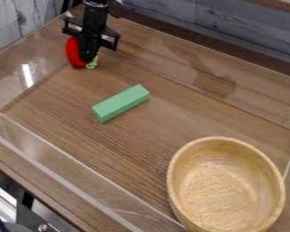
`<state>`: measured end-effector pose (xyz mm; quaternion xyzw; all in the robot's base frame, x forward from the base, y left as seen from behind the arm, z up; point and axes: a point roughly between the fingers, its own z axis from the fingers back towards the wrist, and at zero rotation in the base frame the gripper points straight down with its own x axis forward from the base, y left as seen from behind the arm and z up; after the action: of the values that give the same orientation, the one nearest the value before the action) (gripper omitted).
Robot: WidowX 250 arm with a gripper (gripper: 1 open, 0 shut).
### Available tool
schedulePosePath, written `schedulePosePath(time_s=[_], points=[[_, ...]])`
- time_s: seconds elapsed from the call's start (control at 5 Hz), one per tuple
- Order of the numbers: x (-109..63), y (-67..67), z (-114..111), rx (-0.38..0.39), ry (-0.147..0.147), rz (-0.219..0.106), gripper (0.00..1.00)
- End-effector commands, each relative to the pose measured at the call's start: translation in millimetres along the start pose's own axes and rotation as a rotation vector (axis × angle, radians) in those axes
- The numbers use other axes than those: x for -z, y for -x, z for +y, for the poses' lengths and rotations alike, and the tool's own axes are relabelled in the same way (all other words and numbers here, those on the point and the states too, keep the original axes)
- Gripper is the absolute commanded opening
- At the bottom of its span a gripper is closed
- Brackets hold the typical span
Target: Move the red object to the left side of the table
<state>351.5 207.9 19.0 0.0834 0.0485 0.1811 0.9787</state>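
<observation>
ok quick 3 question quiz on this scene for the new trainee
1. True or false: the gripper is shut on the red object.
2. Which thing lies nearest the middle of the table? A) bowl B) green block C) red object
3. Fill in: the bowl holds ____.

Key: 1 true. 2 B. 3 nothing.

arm: reaches in from the top left | gripper (91, 56): points almost straight down | jaws: closed, low to the counter (196, 100)
</observation>
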Motion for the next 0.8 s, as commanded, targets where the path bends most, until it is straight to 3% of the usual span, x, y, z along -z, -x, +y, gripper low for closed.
schedulePosePath(time_s=[0.0,0.6], points=[[-4.1,1.9,8.7,-0.019,0.016,-0.012,0.0],[-17.1,6.9,14.3,-0.051,0.05,-0.026,0.0]])
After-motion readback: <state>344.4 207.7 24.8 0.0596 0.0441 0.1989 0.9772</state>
